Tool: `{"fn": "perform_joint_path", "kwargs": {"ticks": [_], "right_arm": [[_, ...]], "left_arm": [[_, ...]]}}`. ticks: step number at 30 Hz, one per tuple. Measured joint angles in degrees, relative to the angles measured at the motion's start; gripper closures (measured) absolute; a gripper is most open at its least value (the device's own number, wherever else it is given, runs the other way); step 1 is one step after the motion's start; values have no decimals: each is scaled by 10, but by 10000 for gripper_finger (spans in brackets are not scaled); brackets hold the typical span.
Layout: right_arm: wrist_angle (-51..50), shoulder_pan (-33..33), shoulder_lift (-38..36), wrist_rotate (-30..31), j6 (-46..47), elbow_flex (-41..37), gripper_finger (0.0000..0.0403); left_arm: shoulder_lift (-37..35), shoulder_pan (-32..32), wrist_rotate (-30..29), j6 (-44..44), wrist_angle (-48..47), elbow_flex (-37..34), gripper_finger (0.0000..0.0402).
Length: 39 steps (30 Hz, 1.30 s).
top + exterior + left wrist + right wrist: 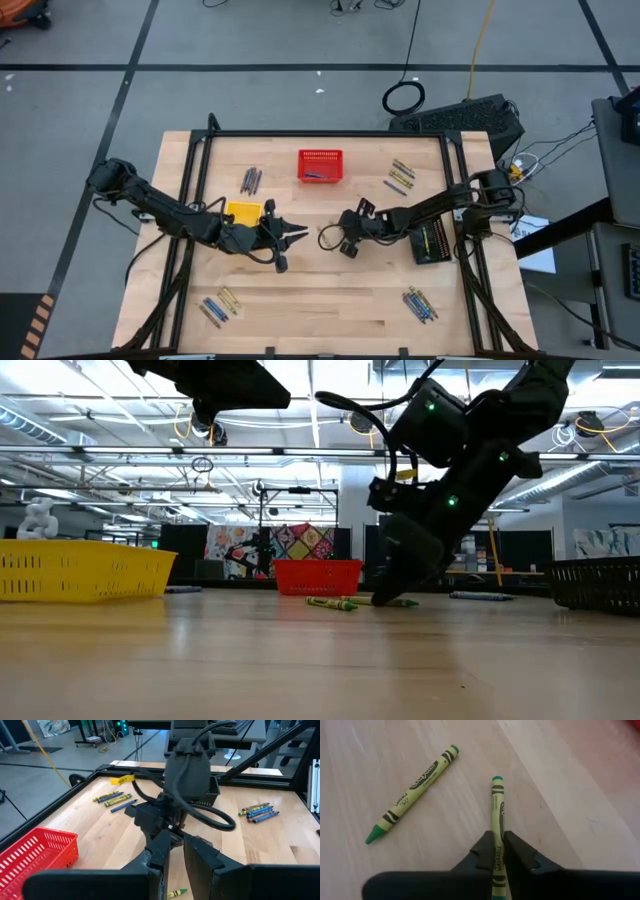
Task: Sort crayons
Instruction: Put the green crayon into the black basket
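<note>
Your right pincer [499,851] is clenched on one green crayon [497,815] at the table; another [412,794] lies just beside. The left pincer [290,240] hangs mostly shut nearby. Most crayon piles [400,176] remain unsorted.

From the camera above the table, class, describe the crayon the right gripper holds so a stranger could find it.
Start at the red basket at the table's far edge, then come toward the middle to the right gripper. Its fingers pinch a yellow-green crayon; a loose twin lies free beside it on the wood.

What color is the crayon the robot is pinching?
Yellow-green with black bands and a green tip: the crayon in the right gripper, clearest in the right wrist view.
</note>
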Motion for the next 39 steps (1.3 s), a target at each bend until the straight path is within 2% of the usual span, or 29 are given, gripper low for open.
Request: {"fn": "perform_joint_path", "kwargs": {"ticks": [4, 7, 12, 16, 19, 23, 26, 30, 32, 36, 39], "right_arm": [[-22, 37, -36, 31, 35, -1, 390], [-71, 71, -89, 28, 62, -6, 397], [-219, 144, -213, 64, 171, -2, 399], [-379, 212, -312, 79, 311, -3, 401], [-509, 261, -366, 76, 455, -3, 401], [-655, 313, -411, 38, 652, -3, 401], [-732, 333, -414, 20, 757, -4, 401], [-719, 333, -414, 17, 804, -39, 401], [-686, 329, -407, 20, 805, -48, 401], [-683, 310, -387, 39, 797, -45, 394], [-677, 288, -367, 16, 794, -45, 381]], "left_arm": [[3, 0, 0, 0, 1, 0, 343], [4, 0, 0, 0, -1, 0, 343], [11, -3, -8, 1, -2, 0, 343], [16, -5, -11, 0, 0, 0, 343], [15, -7, -12, 0, 5, 0, 343], [15, -7, -13, 0, 3, 0, 343], [15, -7, -13, 0, 3, 0, 343], [15, -7, -13, 0, 3, 0, 343], [15, -7, -13, 0, 4, 0, 343], [15, -7, -13, 0, 7, 0, 343], [15, -7, -13, 0, 10, 0, 343]]}}
